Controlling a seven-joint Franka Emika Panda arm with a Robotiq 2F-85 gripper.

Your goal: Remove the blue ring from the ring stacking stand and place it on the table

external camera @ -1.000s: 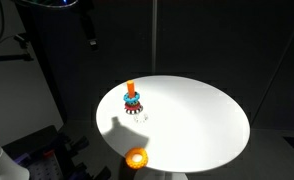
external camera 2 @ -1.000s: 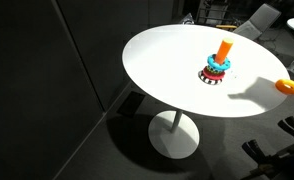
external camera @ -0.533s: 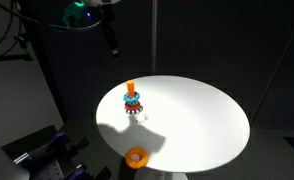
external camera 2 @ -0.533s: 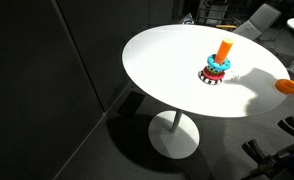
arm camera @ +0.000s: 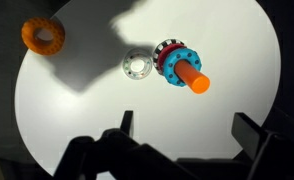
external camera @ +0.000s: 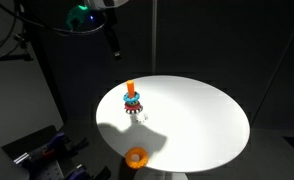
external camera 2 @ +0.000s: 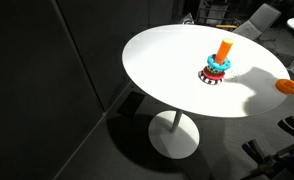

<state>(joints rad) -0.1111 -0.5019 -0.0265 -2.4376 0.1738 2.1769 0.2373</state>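
Observation:
The ring stacking stand has an orange post (arm camera: 192,78) and stands on the round white table (arm camera: 107,110). The blue ring (arm camera: 177,58) sits on the post over a red ring. The stand shows in both exterior views (external camera: 132,100) (external camera 2: 218,67). My gripper (arm camera: 187,130) is open and empty, high above the table, with the stand just beyond its fingertips in the wrist view. In an exterior view the gripper (external camera: 113,44) hangs well above the table's far left side.
An orange ring (arm camera: 43,36) lies alone near the table's edge, and shows in both exterior views (external camera: 137,156) (external camera 2: 286,86). A pale clear ring (arm camera: 137,66) lies on the table beside the stand. The room around the table is dark.
Between one second and half a second ago the arm swung to the right in the exterior view, and its shadow shifted on the table. Since then the arm has moved slightly further right and down.

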